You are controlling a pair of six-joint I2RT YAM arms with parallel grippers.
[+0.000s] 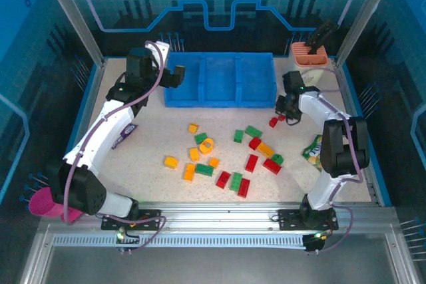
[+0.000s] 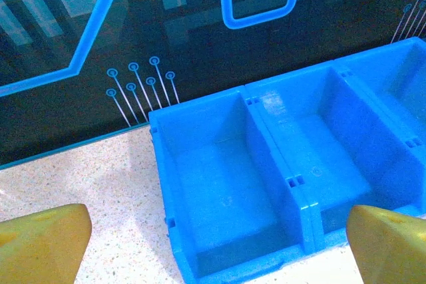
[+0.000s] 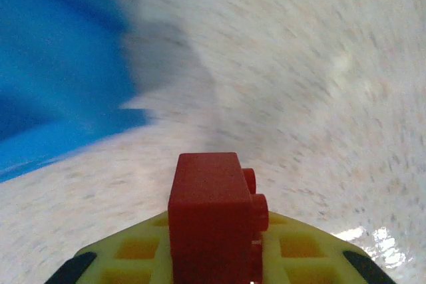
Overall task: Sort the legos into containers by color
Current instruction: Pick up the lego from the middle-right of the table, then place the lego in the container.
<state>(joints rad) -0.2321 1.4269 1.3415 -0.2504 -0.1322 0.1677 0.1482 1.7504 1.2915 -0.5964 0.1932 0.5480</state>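
**Red brick in a shallow grip, short of the tray**

Red brick [image 3: 213, 217] is clamped between the pads of the right gripper [image 1: 287, 110], whose jaws are drawn in tight on it. In the right wrist view the brick stands proud of the yellow pads, studs to the right, so the hold appears to be on its lower part only. Judgement: a sharp swing or tilt could pivot it out, and it would land on the table [image 1: 153, 131] instead of in a compartment.

The blue bin tray [image 1: 219, 102] lies at upper centre of the overhead view, just up and left of that gripper. Its three compartments look bare. The tray's front wall is the second hazard: a low approach could catch the protruding brick on the rim.

Another small red piece [image 1: 273, 122] lies just beside the right gripper and could be knocked aside.

The left gripper [image 1: 176, 76] hovers at the tray's left end, jaws spread wide, holding nothing. If both arms make for the same compartment, they could foul each other.

The remaining legos [image 1: 251, 163] lie loose at centre frame, unsorted.
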